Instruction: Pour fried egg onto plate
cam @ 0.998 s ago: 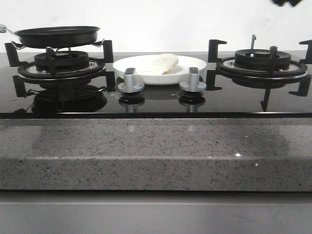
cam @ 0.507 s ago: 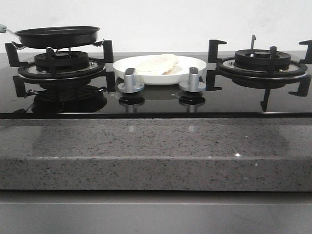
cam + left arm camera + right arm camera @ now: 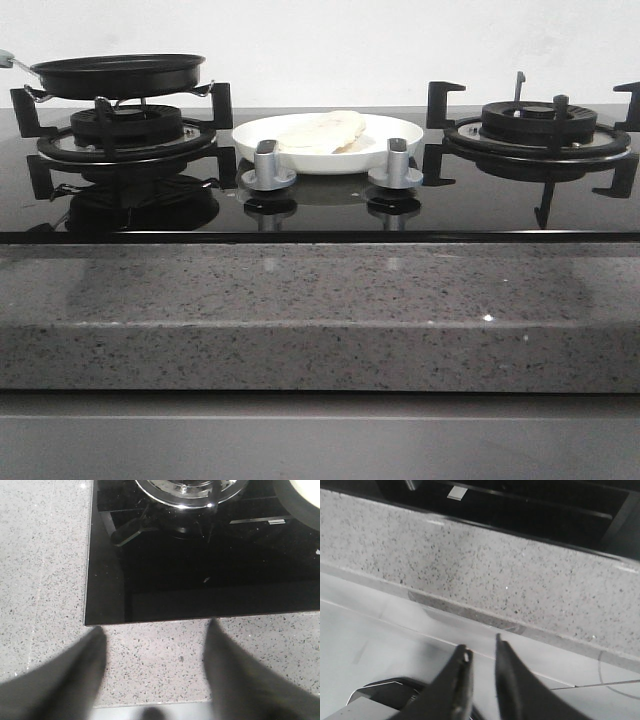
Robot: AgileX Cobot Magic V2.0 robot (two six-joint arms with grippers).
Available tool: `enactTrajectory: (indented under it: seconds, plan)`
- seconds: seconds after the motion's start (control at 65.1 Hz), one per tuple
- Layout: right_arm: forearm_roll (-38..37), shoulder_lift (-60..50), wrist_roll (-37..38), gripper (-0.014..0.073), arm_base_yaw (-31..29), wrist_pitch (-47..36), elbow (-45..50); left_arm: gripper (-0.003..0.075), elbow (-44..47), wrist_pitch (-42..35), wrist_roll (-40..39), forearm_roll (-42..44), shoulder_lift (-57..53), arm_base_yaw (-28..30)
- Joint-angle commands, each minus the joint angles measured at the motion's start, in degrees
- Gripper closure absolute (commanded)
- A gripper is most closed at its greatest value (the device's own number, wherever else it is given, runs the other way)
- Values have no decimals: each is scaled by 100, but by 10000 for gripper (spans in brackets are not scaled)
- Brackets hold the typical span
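Fried egg [image 3: 322, 131] lies folded on the white plate [image 3: 400, 130], which sits on the black glass hob [image 3: 320, 205] between the two burners, behind the two silver knobs [image 3: 268, 166]. Black frying pan [image 3: 118, 75] rests on the left burner grate [image 3: 125, 128], holding nothing visible. Left gripper [image 3: 155, 667] has fingers spread wide, holding nothing, over the speckled stone counter [image 3: 45, 580] at the hob's corner. Right gripper [image 3: 482, 672] has fingers nearly together (a slim gap shows), nothing between them, low before the counter edge [image 3: 510, 590].
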Motion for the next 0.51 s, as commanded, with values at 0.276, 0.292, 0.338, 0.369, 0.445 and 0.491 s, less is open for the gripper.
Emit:
enactTrajectory:
  seconds: [0.276, 0.292, 0.338, 0.369, 0.445, 0.491]
  plan:
    - [-48, 12, -69, 662, 2, -317, -89, 739, -140, -334, -52, 75, -44, -45]
    - [-48, 12, -69, 662, 2, -299, -89, 739, -140, -334, -52, 75, -44, -45]
    - [-48, 12, -69, 662, 2, -248, -89, 739, -140, -334, -52, 75, -44, -45]
    - [-48, 12, -69, 662, 2, -235, -89, 739, -140, -334, -52, 75, -44, -45]
    - [-48, 12, -69, 662, 2, -219, -89, 739, -140, -334, -52, 75, -44, -45]
    - [-48, 12, -69, 662, 2, -219, -89, 739, -140, -334, -52, 75, -44, -45]
